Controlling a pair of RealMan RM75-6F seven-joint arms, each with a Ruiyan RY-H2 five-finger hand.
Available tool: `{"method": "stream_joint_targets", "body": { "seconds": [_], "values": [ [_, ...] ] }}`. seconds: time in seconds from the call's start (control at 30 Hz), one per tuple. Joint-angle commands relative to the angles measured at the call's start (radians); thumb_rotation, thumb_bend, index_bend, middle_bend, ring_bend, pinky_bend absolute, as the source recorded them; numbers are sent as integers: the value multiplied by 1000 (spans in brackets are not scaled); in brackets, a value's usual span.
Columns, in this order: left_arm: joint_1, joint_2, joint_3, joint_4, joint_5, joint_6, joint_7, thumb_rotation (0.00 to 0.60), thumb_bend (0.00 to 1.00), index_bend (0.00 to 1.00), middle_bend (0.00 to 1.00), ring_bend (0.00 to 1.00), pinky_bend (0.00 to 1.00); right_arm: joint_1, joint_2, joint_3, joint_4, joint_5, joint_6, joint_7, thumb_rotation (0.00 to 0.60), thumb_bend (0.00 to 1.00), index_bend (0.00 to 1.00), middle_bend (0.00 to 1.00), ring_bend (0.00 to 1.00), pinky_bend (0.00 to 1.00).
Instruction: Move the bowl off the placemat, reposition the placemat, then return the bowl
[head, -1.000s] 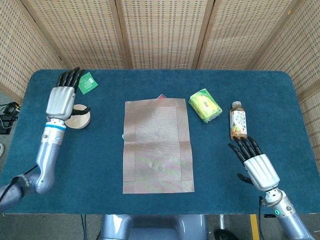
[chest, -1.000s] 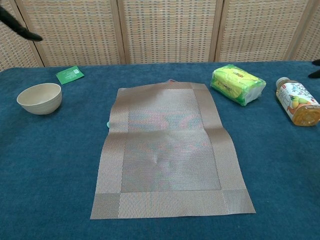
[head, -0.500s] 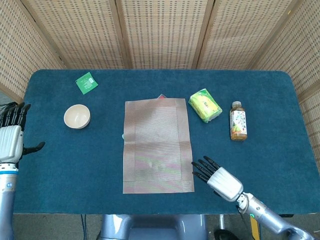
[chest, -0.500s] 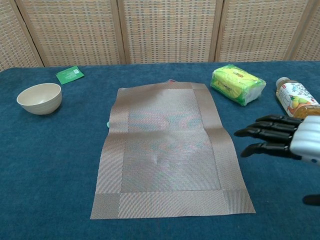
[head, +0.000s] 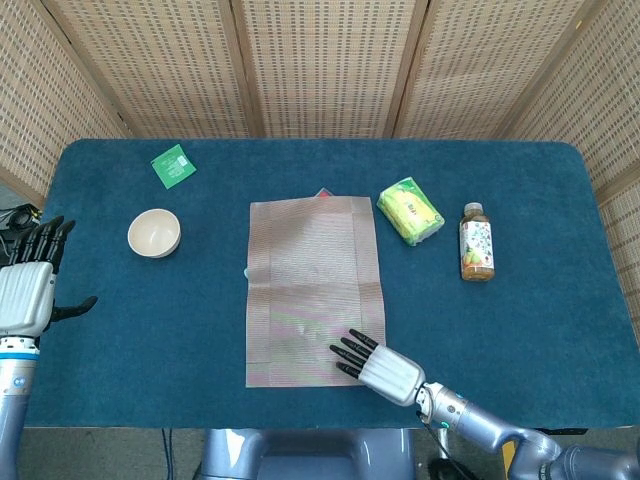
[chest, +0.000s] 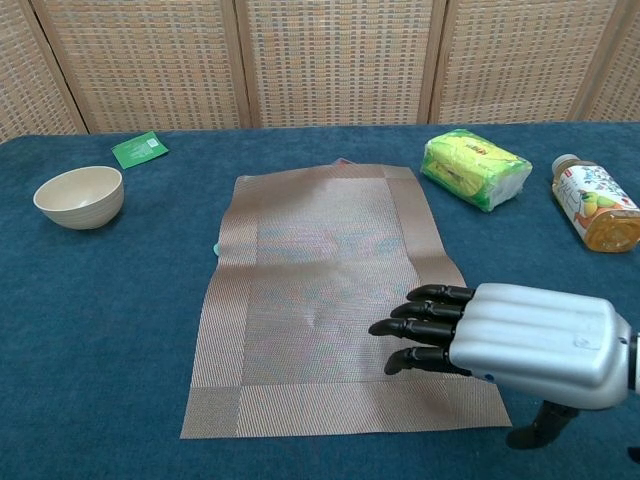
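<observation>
A cream bowl (head: 154, 232) (chest: 80, 196) stands on the blue cloth, left of the placemat and off it. The brown woven placemat (head: 314, 290) (chest: 330, 290) lies lengthwise at the table's middle. My right hand (head: 378, 367) (chest: 510, 335) hovers flat, palm down, over the mat's near right corner, with fingers stretched out and nothing in it. My left hand (head: 30, 288) is at the table's left edge, open and apart from the bowl; the chest view does not show it.
A green packet (head: 172, 165) (chest: 139, 148) lies at the back left. A yellow-green pack (head: 410, 211) (chest: 474, 170) and a drink bottle (head: 476, 243) (chest: 597, 203) lie right of the mat. A small red thing (head: 322, 192) peeks from under the mat's far edge.
My right hand has swept left from the table's right side to the mat's near right corner. My left hand has left the bowl and drawn back to the table's left edge.
</observation>
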Motion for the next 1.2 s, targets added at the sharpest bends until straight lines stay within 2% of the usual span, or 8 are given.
{"method": "stream_joint_targets", "body": {
  "seconds": [0.03, 0.4, 0.53, 0.87, 1.0, 1.1, 1.2],
  "values": [
    [-3, 1, -1, -2, -4, -9, 2, 600, 0, 0, 0, 0, 0, 9, -8, -1, 8, 14, -17, -10, 600, 0, 199, 0, 0, 0],
    [-2, 10, -9, -5, -8, -32, -16, 600, 0, 0, 0, 0, 0, 38, -60, 4, 94, 24, -7, -15, 600, 10, 211, 0, 0, 0],
    [-2, 14, -9, -4, -5, -43, -23, 600, 0, 0, 0, 0, 0, 59, -87, 15, 150, 32, 11, 19, 600, 145, 218, 0, 0, 0],
    [2, 15, -7, -7, 12, -49, -28, 600, 0, 0, 0, 0, 0, 81, -103, 19, 185, 41, 76, 90, 600, 551, 231, 0, 0, 0],
    [1, 13, -7, -7, 14, -54, -25, 600, 0, 0, 0, 0, 0, 87, -106, 12, 197, 37, 102, 119, 600, 669, 262, 0, 0, 0],
    [1, 10, -6, -8, 17, -55, -21, 600, 0, 0, 0, 0, 0, 89, -112, 6, 212, 29, 130, 142, 600, 718, 339, 0, 0, 0],
    [2, 8, -5, -7, 21, -53, -16, 600, 0, 0, 0, 0, 0, 91, -124, -2, 235, 17, 159, 163, 600, 730, 488, 0, 0, 0]
  ]
}}
